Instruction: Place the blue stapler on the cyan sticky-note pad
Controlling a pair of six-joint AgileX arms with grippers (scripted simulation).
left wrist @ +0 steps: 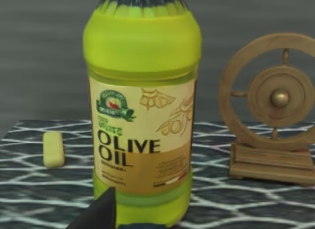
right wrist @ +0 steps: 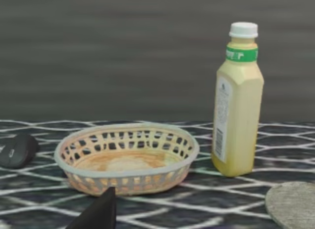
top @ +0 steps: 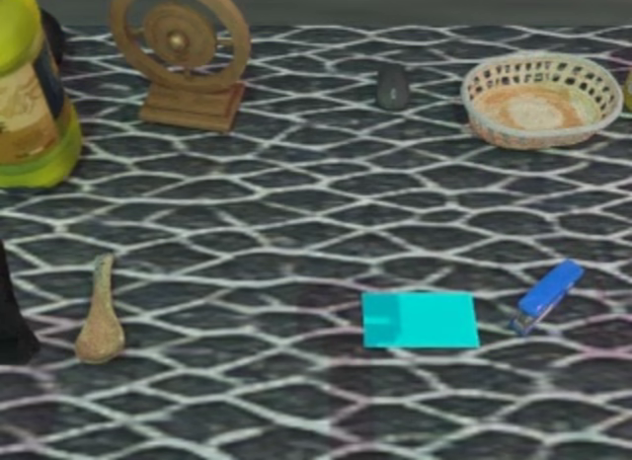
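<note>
The blue stapler lies flat on the patterned table at the front right, set diagonally with its silvery tip toward the cyan sticky-note pad. A small gap separates it from the pad's right edge. The pad lies flat, with its darker patch at its left end and nothing on it. Neither thing shows in the wrist views. A dark part of my left arm sits at the top view's left edge; my left gripper faces an olive oil bottle. My right gripper faces a wicker basket, outside the top view.
A large olive oil bottle and a wooden wheel ornament stand at the back left. A dark mouse and a wicker basket sit at the back right, beside a pale yellow bottle. A tan spoon-shaped piece lies front left.
</note>
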